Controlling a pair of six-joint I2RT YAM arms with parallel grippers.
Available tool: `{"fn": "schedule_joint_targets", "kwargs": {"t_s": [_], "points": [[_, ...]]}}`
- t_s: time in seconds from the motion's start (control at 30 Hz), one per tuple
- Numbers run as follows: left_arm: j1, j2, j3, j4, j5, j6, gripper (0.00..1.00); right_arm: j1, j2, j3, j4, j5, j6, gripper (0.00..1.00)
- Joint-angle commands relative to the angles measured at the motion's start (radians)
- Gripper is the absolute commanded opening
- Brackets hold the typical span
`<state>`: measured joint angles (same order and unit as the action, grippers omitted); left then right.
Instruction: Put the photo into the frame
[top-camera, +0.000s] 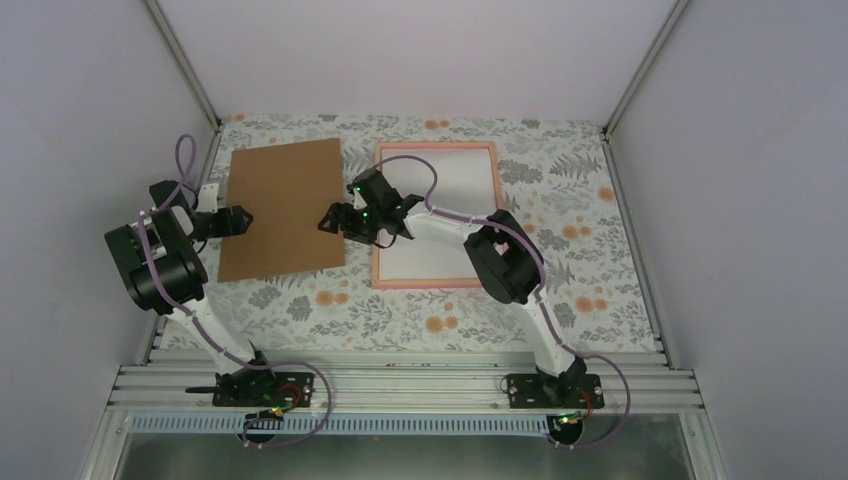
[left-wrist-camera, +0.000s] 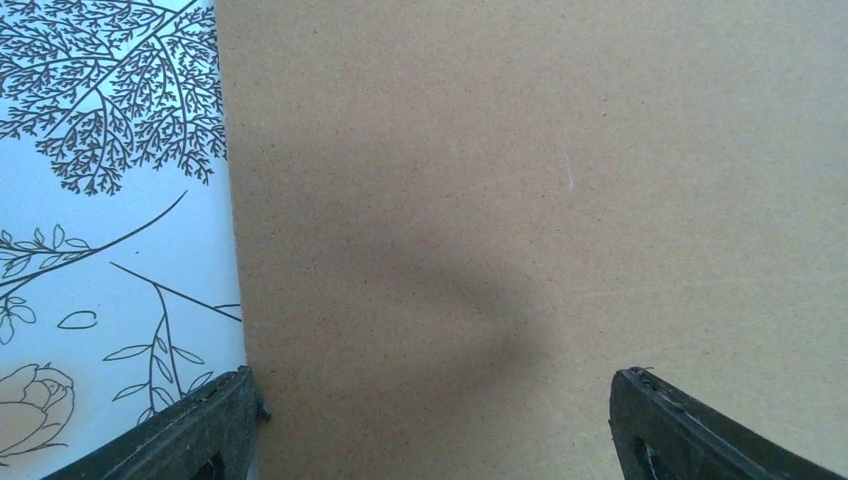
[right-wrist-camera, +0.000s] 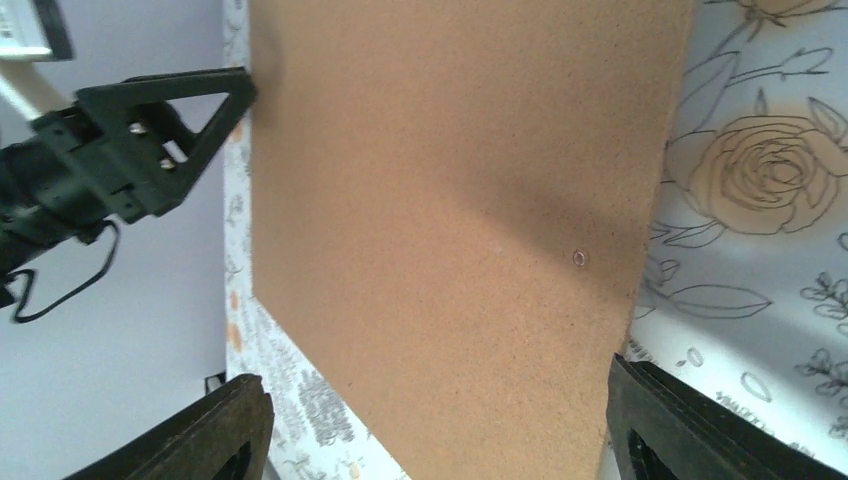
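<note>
- Your left end effector (top-camera: 243, 219) hovers, jaws apart, at the brown cardboard sheet's (top-camera: 285, 205) left edge.
- Your right end effector (top-camera: 330, 220), jaws apart, is at its right edge, beside the frame (top-camera: 436, 147).

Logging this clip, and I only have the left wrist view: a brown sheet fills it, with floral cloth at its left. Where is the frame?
Observer: The pink frame lies right of the brown cardboard sheet, with plain white inside it.
Operator: Where is the other arm?
Observer: The right hand is at the sheet's right edge, between sheet and frame, fingers open.
Operator: Is the photo anywhere?
Observer: No. None of the three views shows the photo.
</note>
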<state>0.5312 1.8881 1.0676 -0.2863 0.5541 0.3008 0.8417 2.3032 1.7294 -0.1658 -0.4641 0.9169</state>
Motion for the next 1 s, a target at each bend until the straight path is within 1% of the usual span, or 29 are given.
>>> {"fn": "schedule_joint_targets", "kwargs": {"t_s": [0.0, 0.17, 0.27, 0.43, 0.5, 0.63, 0.8, 0.97], "points": [[-0.041, 0.048, -0.073, -0.207, 0.181, -0.005, 0.86, 0.029, -0.117, 0.007, 0.267, -0.142, 0.004, 0.80], [-0.054, 0.021, -0.079, -0.224, 0.245, 0.009, 0.86, 0.005, -0.170, -0.027, 0.250, -0.141, -0.005, 0.79], [-0.095, 0.003, -0.079, -0.251, 0.274, 0.029, 0.85, -0.019, -0.209, -0.084, 0.238, -0.150, -0.012, 0.78], [-0.186, -0.029, -0.095, -0.251, 0.308, 0.026, 0.85, -0.063, -0.271, -0.185, 0.204, -0.187, -0.049, 0.77], [-0.206, -0.034, -0.099, -0.240, 0.302, 0.015, 0.85, -0.084, -0.301, -0.231, 0.191, -0.187, -0.071, 0.77], [-0.208, -0.021, -0.090, -0.241, 0.271, 0.010, 0.85, -0.137, -0.335, -0.312, 0.171, -0.183, -0.098, 0.77], [-0.208, -0.012, -0.088, -0.234, 0.224, 0.009, 0.85, -0.186, -0.323, -0.369, 0.159, -0.172, -0.120, 0.77], [-0.203, -0.028, -0.088, -0.230, 0.188, 0.013, 0.86, -0.215, -0.284, -0.392, 0.156, -0.142, -0.153, 0.77]]}}
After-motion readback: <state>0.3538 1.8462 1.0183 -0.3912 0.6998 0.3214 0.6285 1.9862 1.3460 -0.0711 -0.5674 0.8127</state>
